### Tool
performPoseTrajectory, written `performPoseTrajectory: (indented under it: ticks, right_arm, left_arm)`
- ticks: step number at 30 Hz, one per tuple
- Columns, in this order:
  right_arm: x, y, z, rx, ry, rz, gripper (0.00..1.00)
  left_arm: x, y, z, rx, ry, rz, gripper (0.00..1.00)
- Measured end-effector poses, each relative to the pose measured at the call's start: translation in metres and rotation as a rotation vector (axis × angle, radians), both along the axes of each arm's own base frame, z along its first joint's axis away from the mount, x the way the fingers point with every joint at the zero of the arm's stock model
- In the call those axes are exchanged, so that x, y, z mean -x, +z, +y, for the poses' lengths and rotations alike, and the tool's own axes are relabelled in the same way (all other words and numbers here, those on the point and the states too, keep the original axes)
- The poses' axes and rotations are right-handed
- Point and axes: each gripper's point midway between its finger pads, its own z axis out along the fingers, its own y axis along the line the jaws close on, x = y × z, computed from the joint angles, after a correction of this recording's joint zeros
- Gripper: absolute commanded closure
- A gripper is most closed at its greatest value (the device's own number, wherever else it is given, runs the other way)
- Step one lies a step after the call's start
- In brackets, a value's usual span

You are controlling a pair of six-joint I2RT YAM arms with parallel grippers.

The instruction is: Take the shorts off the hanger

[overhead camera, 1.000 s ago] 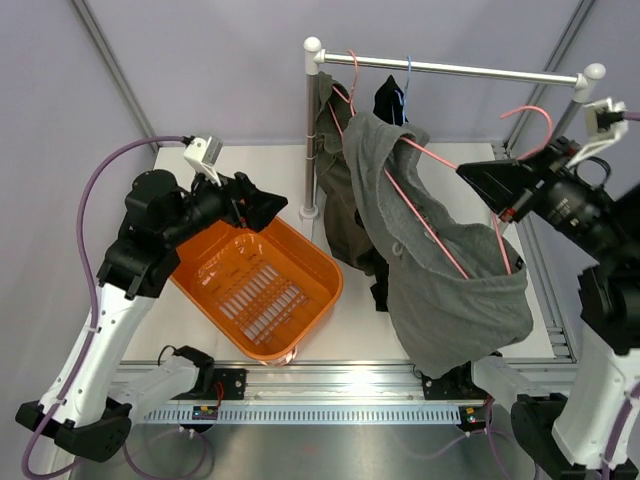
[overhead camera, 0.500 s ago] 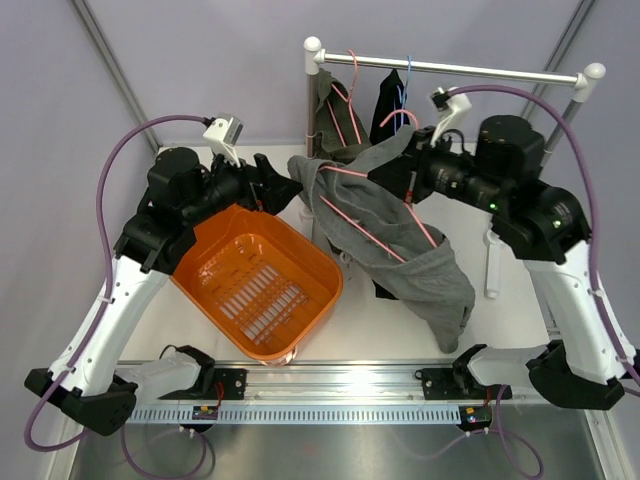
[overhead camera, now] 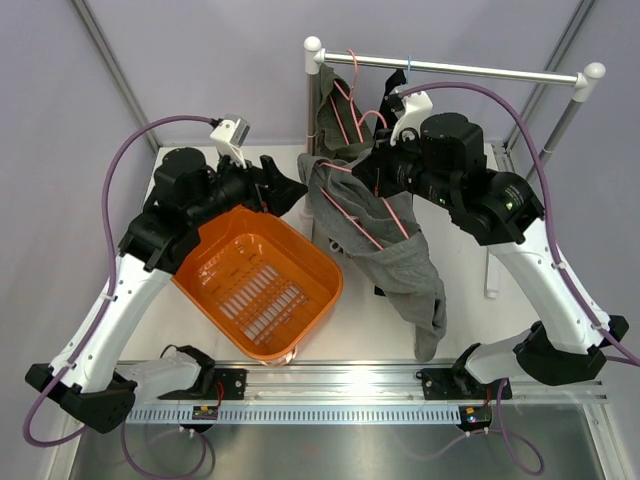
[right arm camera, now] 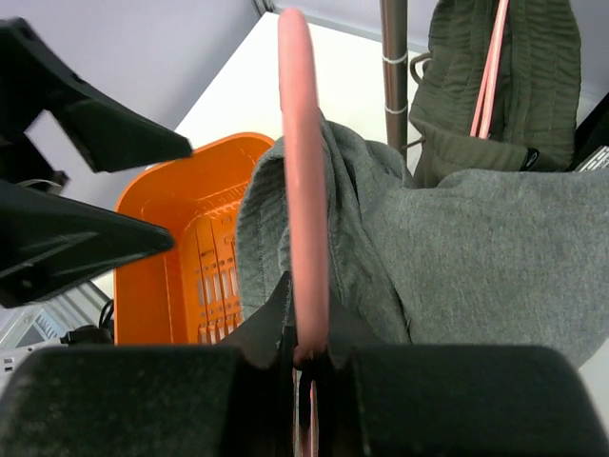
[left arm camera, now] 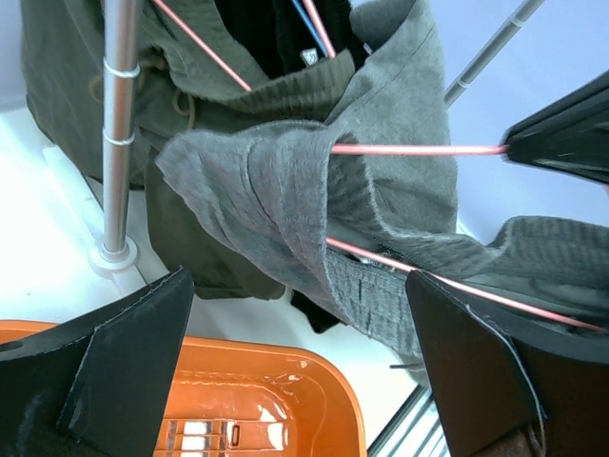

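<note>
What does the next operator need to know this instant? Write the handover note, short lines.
Left tool: open, jaws wide, facing the shorts, gripping nothing.
Right tool: shut on the pink hanger, holding it in front of the rack.
Shorts: grey, draped on that hanger, lower end hanging toward the table, beside the orange basket.
Done: hanger gripped and brought to the left tool.
Left: close the left tool on the shorts and pull them off the hanger.
</note>
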Motion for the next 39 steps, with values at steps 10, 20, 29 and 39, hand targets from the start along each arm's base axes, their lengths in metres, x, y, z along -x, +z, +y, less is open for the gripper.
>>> performPoseTrajectory:
  ticks: [10,20,29,39]
  right_arm:
    - [0.002,0.005,0.007,0.013,0.005,-0.025,1.0]
    - [0.006,0.008,0.013,0.024,0.028,-0.041,1.0]
    - [0.012,0.006,0.008,0.038,0.03,-0.05,1.0]
    - [0.057,0.025,-0.005,-0.001,0.137,-0.125,1.0]
  left_arm:
    - [-0.009,-0.027,-0.022,-0.063,0.02,0.046,0.1]
    - [-0.031,-0.047,-0.021,-0.11,0.145,0.081,0.48]
    - [-0.041,-0.045,-0.01,-0.124,0.253,0.078,1.0]
    - [-0.07,-0.039,0.005,-0.166,0.409,0.067,1.0]
